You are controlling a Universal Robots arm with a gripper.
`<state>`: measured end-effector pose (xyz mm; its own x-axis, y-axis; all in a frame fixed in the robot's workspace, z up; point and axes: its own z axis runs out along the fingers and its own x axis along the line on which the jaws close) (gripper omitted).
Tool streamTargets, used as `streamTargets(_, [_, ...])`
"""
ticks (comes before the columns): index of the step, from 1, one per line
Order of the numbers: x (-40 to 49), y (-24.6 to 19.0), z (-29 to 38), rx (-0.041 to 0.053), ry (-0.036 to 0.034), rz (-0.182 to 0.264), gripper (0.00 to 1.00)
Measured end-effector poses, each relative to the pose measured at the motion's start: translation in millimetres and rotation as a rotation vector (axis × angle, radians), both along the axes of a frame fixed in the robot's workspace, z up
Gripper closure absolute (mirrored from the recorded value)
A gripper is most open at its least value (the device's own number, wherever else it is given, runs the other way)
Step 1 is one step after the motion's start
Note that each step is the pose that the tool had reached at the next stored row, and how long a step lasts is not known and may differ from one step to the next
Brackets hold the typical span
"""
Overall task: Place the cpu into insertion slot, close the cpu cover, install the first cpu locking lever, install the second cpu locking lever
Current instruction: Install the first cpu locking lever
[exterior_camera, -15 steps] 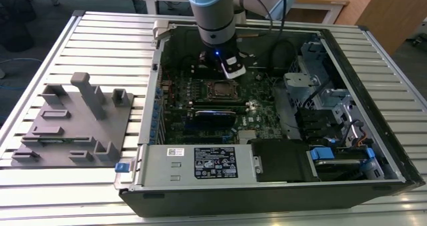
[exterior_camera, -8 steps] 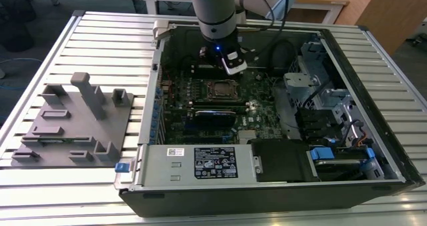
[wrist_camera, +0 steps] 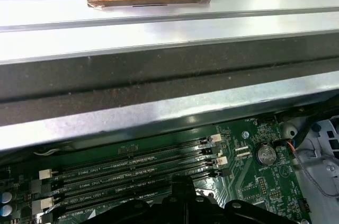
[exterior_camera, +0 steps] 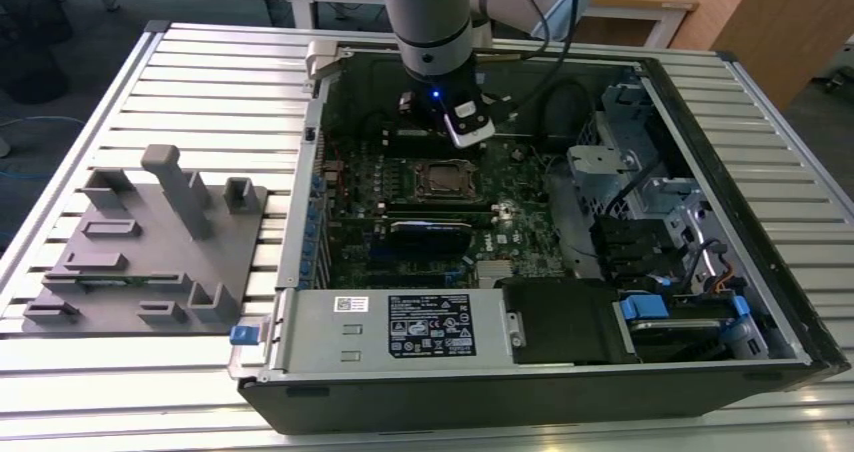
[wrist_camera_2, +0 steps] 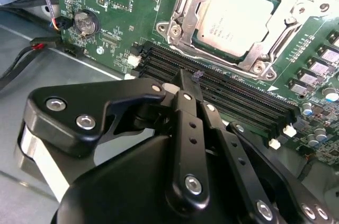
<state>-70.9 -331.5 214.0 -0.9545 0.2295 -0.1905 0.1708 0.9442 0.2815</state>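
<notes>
Black linkage jaws of the gripper [wrist_camera_2: 185, 83] stand pressed together, and nothing shows between them; you hang them low over the long black memory slots [wrist_camera_2: 222, 94], just beside the socket and not touching it.

Just past the tips, the cpu [wrist_camera_2: 235, 15] lies flat in the insertion slot [wrist_camera_2: 176, 29], its dull silver top showing through the window of the cpu cover [wrist_camera_2: 288, 9], which looks folded down around it. Placing and closing therefore read as done, and the step in hand is judged to be a locking lever. Whether either lever is latched cannot be told from these views.

To do it well, you would bring the closed tips onto the thin lever wire from the side. You would sweep it down and under its hook in one shallow arc. You would keep clear of the memory-slot clips and the cover's edge, since a slip could scrape the green motherboard [wrist_camera_2: 122, 1].

Farther out, a coin battery [wrist_camera_2: 85, 21] sits on the board. In the exterior view the arm reaches into the open computer case [exterior_camera: 534, 372], which lies on a slatted metal counter [exterior_camera: 200, 62]. A grey fixture [exterior_camera: 147, 242] stands at the exterior view's left, well apart.
</notes>
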Motion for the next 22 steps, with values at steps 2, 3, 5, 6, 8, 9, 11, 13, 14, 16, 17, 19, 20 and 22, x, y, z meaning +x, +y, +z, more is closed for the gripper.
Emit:
streamTargets(2, [0.0, 0.0, 0.0, -0.0002, 0.0002, 0.0, 0.9])
streamTargets(3, [0.0, 0.0, 0.0, -0.0009, 0.0006, 0.0, 0.9])
streamTargets(5, [0.1, 0.0, -0.1, -0.0049, 0.0031, 0.0, 0.9])
streamTargets(6, [0.0, 0.0, -0.1, -0.0073, 0.0042, 0.0, 0.9])
streamTargets(8, [0.0, 0.1, -0.3, -0.0156, 0.0061, 0.0, 0.9])
streamTargets(9, [0.0, 0.1, -0.4, -0.0211, 0.0072, 0.0, 0.9])
streamTargets(11, [0.0, 0.2, -0.7, -0.0344, 0.0098, 0.0, 0.9])
streamTargets(13, [0.0, 0.4, -0.9, -0.0499, 0.0126, 0.0, 0.9])
streamTargets(14, [0.0, 0.5, -1.2, -0.0602, 0.0144, 0.0, 0.9])
streamTargets(16, [0.0, 0.8, -1.6, -0.0831, 0.0189, 0.0, 0.9])
streamTargets(17, [0.0, 0.9, -1.8, -0.0962, 0.0221, 0.0, 0.9])
streamTargets(19, [0.0, 1.0, -2.2, -0.1189, 0.0286, 0.0, 0.9])
streamTargets(20, [0.0, 1.0, -2.4, -0.1301, 0.0319, 0.0, 0.9])
streamTargets(22, [0.0, 1.1, -2.9, -0.1516, 0.0389, 0.0, 0.9])
